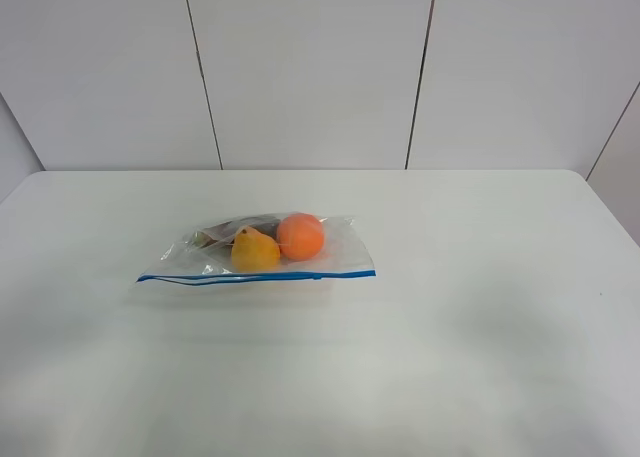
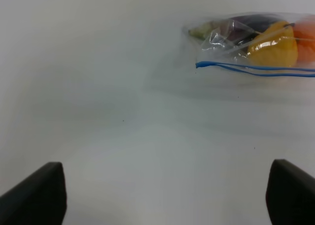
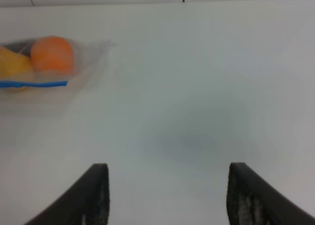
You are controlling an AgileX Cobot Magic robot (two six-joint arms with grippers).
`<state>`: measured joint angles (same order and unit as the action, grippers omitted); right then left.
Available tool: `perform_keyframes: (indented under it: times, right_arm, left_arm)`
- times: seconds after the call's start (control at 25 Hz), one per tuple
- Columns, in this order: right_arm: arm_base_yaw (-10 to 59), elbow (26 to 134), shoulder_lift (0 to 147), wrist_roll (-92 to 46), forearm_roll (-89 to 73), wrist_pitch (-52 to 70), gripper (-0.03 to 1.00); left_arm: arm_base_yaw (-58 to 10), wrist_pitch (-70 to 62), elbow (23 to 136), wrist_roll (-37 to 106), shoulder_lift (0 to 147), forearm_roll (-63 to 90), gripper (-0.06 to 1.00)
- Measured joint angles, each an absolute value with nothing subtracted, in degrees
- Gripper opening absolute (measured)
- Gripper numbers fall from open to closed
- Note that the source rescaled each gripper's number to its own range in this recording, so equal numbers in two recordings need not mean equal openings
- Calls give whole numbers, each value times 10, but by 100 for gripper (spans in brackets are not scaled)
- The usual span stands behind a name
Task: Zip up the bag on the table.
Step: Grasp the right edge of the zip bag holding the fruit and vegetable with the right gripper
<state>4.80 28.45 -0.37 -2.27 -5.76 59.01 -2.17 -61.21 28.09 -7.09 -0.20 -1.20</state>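
Note:
The clear bag point(image 1: 250, 252) lies on the white table point(image 1: 470, 307), left of its middle, with its blue zipper strip point(image 1: 258, 275) along the near edge. An orange fruit point(image 1: 300, 236) and a yellow fruit point(image 1: 254, 251) show through the plastic, with something dark behind them. No arm appears in the exterior high view. My left gripper point(image 2: 165, 195) hovers open over bare table, the bag's left end point(image 2: 256, 45) some way ahead of it. My right gripper point(image 3: 167, 193) is open too, with the bag's right end point(image 3: 37, 62) ahead and off to one side.
A white panelled wall point(image 1: 310, 67) stands behind the table's far edge. The table's rounded far right corner point(image 1: 578, 174) is in view. Soft grey shadows lie on the tabletop in front of the bag.

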Motion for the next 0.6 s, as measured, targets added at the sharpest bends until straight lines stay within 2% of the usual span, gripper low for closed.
perform_keyframes:
  times: [0.6]
  right_arm:
    - [48, 285, -4, -23, -58, 590, 89]
  left_arm:
    - [-22, -612, 281, -71, -2, -12, 100]
